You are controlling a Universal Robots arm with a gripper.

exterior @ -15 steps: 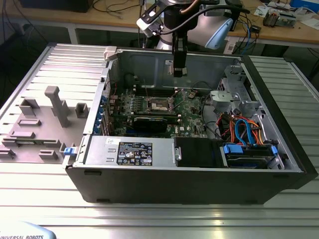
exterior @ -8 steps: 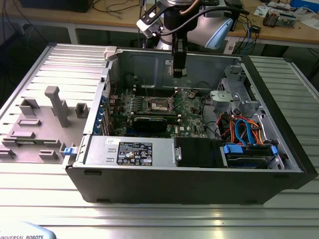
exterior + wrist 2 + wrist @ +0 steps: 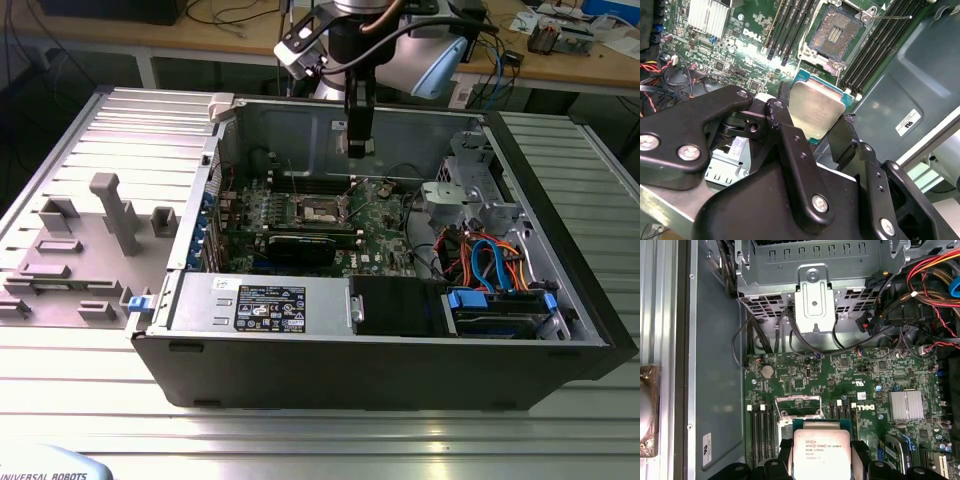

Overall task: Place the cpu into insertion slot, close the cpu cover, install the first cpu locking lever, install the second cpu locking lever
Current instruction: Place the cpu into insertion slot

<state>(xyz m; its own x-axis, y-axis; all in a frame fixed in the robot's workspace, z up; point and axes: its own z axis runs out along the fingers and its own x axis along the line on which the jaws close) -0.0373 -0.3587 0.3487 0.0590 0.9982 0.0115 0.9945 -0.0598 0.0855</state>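
Black pincer (image 3: 811, 114) fingers (image 3: 787, 140) are sitting nearest the lens in both wrist views and are clamping the cpu (image 3: 817, 112) by two opposite edges, with its metal top facing the cameras. The chip is hanging in the air above the green motherboard (image 3: 840, 375), clear of it and not yet seated.

The insertion slot (image 3: 835, 32) is lying open on the board between the two banks of memory slots (image 3: 790, 25), close to the board edge that is running along the grey case wall (image 3: 910, 65). Its dark pin field is showing exposed. In the exterior view the pincer is standing over the open computer case (image 3: 400, 370), which is resting near the middle of the counter (image 3: 300, 430).

Handling judgement: the chip is looking light, rigid and smooth-sided, so slipping is a risk. Its underside contacts and the socket pins are probably fragile. Gripping by the edges, as the fingers are doing, is looking correct, and pressing on either face is best avoided.
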